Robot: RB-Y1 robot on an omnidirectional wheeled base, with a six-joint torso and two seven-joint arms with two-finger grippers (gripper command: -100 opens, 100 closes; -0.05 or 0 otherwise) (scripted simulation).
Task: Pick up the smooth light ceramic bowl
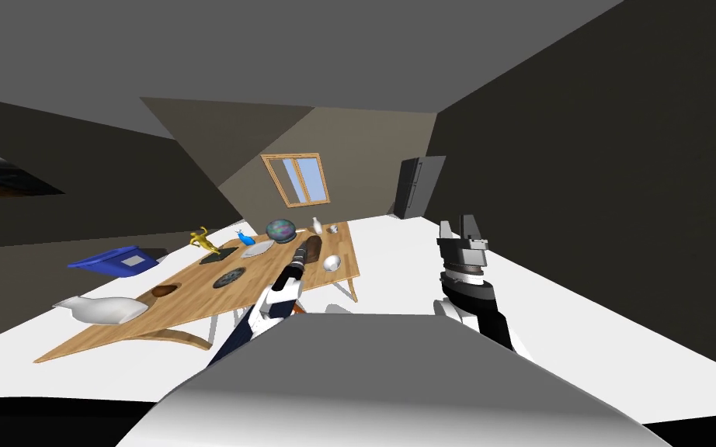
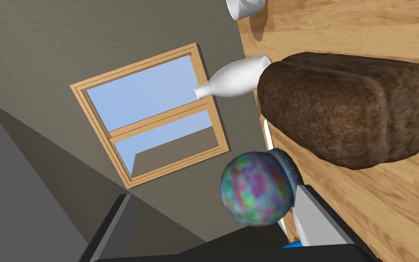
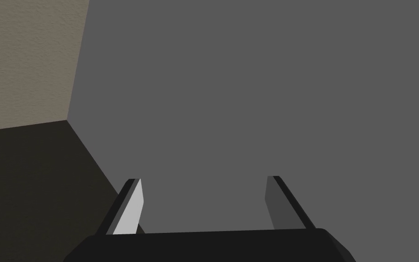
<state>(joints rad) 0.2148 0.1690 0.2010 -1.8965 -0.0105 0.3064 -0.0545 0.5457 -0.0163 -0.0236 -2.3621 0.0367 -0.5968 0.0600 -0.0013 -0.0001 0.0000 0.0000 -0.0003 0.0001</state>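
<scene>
A small white bowl [image 1: 331,263] sits near the right end of the wooden table [image 1: 193,306]. My left gripper [image 1: 303,248] reaches over the table just left of the bowl, beside a brown loaf-shaped block [image 1: 312,248]. In the left wrist view the left gripper [image 2: 215,194] is open with nothing between its fingers; ahead of it lie the brown block [image 2: 345,113], a multicoloured globe [image 2: 256,188] and a white bottle [image 2: 231,82]. My right gripper [image 1: 464,231] is raised off the table's right side, open [image 3: 202,181] and empty.
Also on the table are a shallow light dish [image 1: 258,250], a dark plate [image 1: 229,277], a brown bowl [image 1: 164,291], a yellow figurine [image 1: 205,240], a white cup [image 2: 245,7], a blue bin [image 1: 116,260] and a white cushion-like object [image 1: 104,309]. A dark cabinet [image 1: 418,186] stands at the far wall.
</scene>
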